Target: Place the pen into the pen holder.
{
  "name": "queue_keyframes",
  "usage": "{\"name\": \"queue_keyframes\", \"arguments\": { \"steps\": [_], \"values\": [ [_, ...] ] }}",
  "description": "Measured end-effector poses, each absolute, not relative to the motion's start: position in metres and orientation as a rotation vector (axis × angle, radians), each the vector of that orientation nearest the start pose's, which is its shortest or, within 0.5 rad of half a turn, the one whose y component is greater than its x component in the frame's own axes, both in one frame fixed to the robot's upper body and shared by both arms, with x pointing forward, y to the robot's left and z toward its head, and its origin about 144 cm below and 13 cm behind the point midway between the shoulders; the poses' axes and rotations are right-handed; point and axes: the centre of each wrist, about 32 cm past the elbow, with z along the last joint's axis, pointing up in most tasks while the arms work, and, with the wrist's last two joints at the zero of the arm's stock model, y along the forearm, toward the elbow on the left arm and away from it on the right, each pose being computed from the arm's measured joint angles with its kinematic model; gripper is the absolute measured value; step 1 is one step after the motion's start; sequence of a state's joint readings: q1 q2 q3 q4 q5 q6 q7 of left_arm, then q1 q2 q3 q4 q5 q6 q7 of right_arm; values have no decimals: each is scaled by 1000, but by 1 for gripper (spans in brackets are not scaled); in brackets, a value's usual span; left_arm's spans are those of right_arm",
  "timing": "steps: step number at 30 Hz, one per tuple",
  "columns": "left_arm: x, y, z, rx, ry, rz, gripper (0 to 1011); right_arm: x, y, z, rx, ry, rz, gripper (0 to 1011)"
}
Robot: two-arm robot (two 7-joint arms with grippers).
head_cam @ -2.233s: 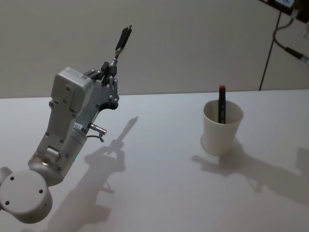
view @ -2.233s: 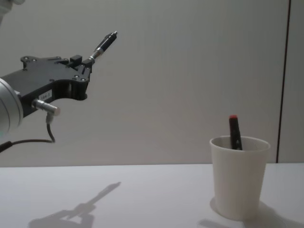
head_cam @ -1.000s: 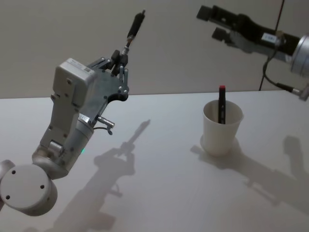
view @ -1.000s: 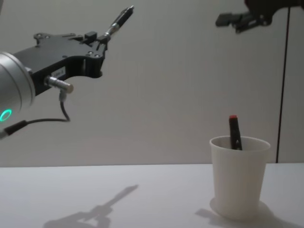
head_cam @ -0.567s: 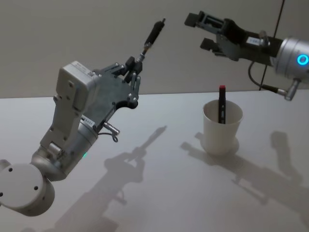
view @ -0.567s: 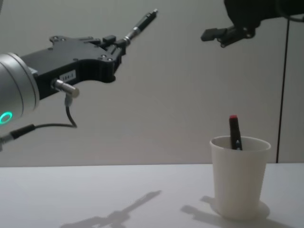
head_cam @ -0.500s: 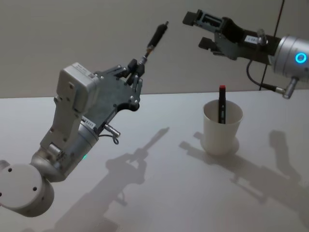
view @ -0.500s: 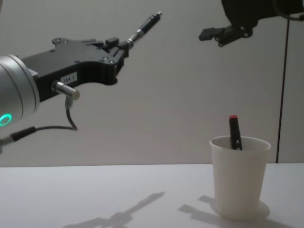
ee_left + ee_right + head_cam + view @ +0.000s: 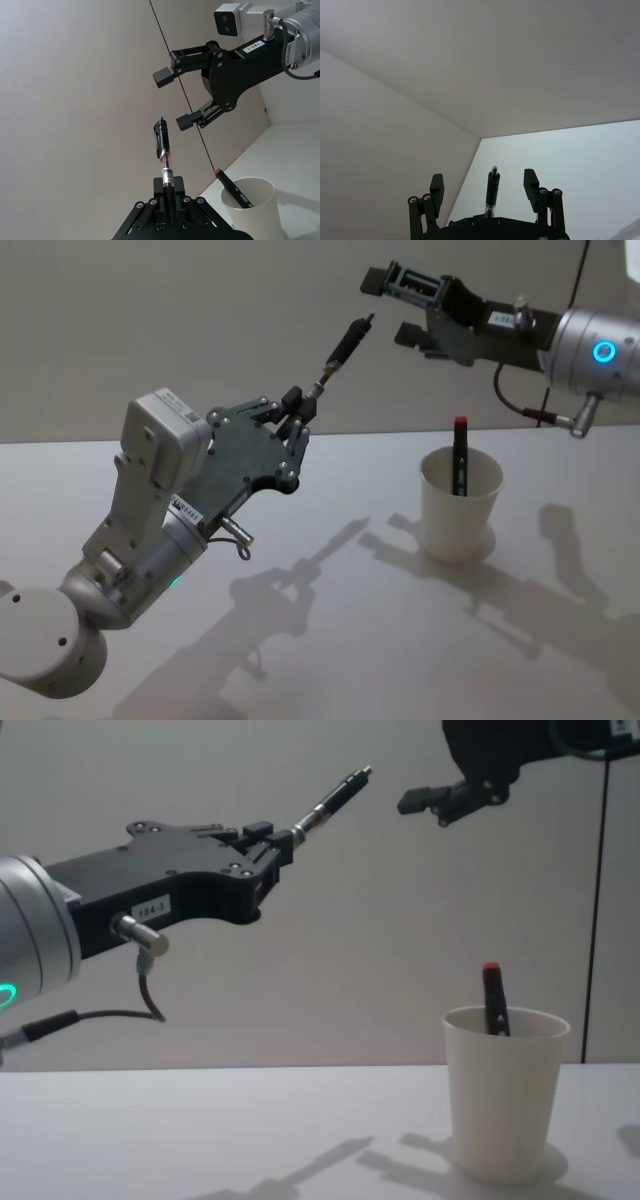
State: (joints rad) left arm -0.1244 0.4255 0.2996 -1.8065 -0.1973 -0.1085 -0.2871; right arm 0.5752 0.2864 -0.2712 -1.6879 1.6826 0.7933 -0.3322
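Note:
My left gripper (image 9: 298, 408) is shut on the lower end of a black pen (image 9: 341, 348), holding it high above the table. The pen (image 9: 331, 794) tilts up and to the right. My right gripper (image 9: 396, 307) hangs open just right of the pen's tip, not touching it. In the right wrist view the pen (image 9: 492, 193) lines up between the spread fingers (image 9: 436, 184). The pen holder (image 9: 458, 512), a white paper cup, stands on the table at the right, below the right gripper. It holds a dark pen with a red cap (image 9: 460, 454).
The white table (image 9: 330, 650) lies under both arms, crossed by their shadows. A plain wall rises behind it. A dark seam (image 9: 599, 890) runs down the wall at the far right.
The left gripper carried the pen rightward and tilted it toward the right arm. The right gripper came in from the right, open, and moved left to the pen's tip.

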Motion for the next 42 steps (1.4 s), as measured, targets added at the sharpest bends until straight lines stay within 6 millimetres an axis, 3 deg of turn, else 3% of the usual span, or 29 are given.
{"name": "queue_keyframes", "arguments": {
  "steps": [24,42],
  "values": [
    [466,233,1240,-85,-419,896,115,537,-205,1370,185,969,-651,1001],
    [466,233,1240,-96,-423,894,115,536,-182,1357,273,901,-614,1001]
  ]
}}
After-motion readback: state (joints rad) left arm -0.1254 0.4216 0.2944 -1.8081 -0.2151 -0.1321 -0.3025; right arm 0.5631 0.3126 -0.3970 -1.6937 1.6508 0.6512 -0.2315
